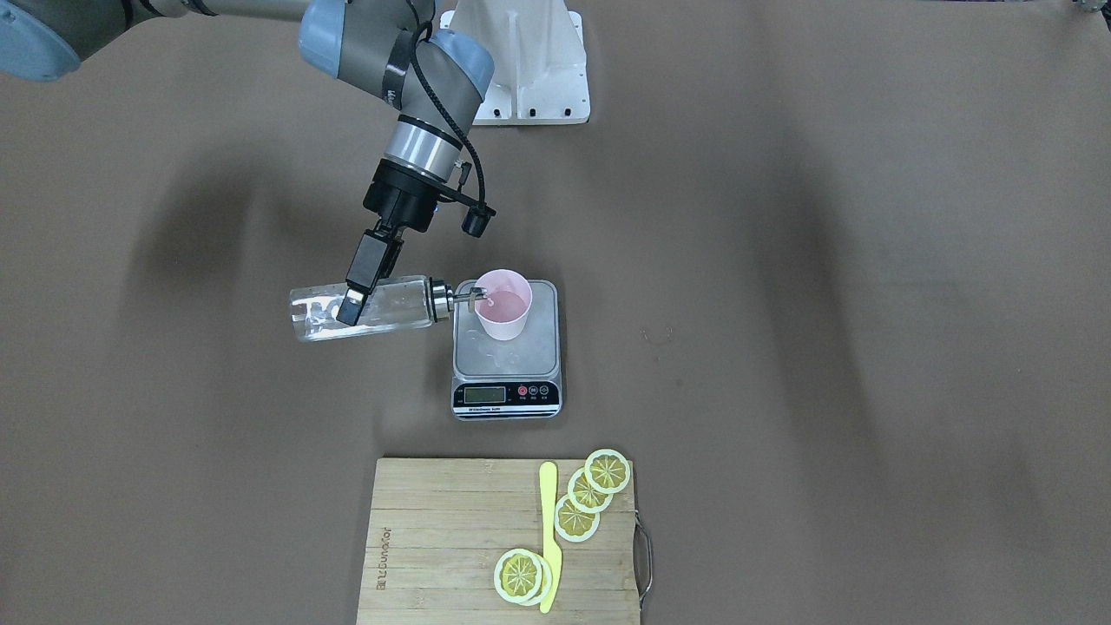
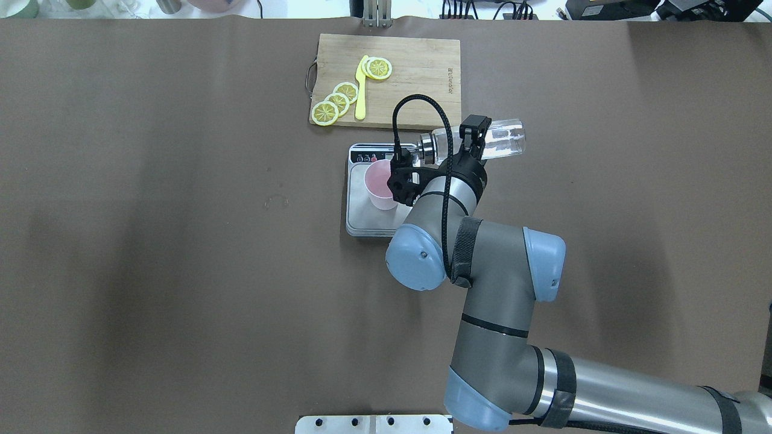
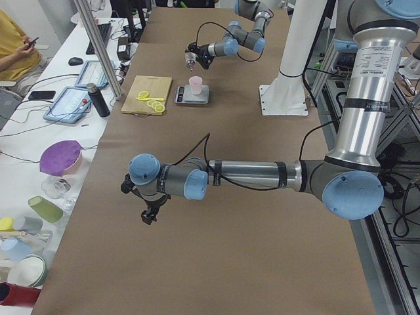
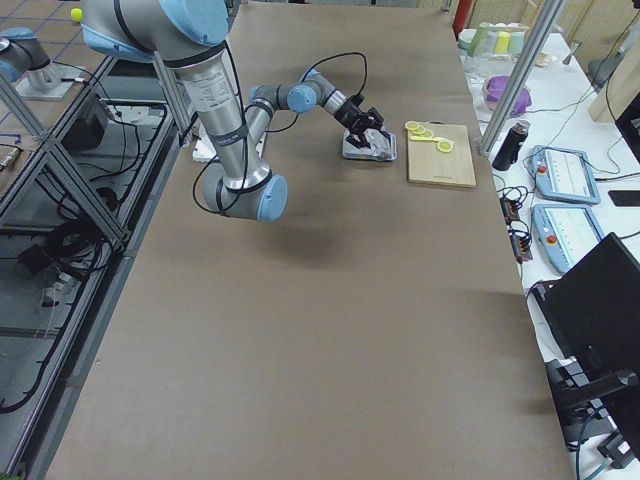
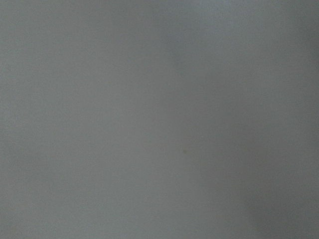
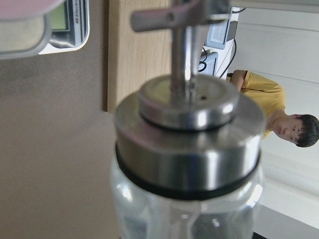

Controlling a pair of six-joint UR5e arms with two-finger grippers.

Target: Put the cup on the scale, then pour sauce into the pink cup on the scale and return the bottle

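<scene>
My right gripper (image 1: 351,306) is shut on the clear glass bottle (image 1: 382,308) and holds it tipped almost level above the table. The bottle's metal spout (image 1: 460,297) reaches over the rim of the pink cup (image 1: 503,304). The cup stands upright on the steel scale (image 1: 508,356) and has clear liquid in it. The overhead view shows the same gripper (image 2: 473,135), bottle (image 2: 503,140), cup (image 2: 379,184) and scale (image 2: 362,217). The right wrist view is filled by the bottle's cap (image 6: 189,139). My left gripper (image 3: 149,213) hangs over bare table far from the scale; I cannot tell whether it is open.
A wooden cutting board (image 1: 486,538) with lemon slices (image 1: 577,512) and a yellow knife (image 1: 548,529) lies just beyond the scale's display side. The white robot base (image 1: 529,61) stands behind the scale. The left wrist view shows only plain table surface.
</scene>
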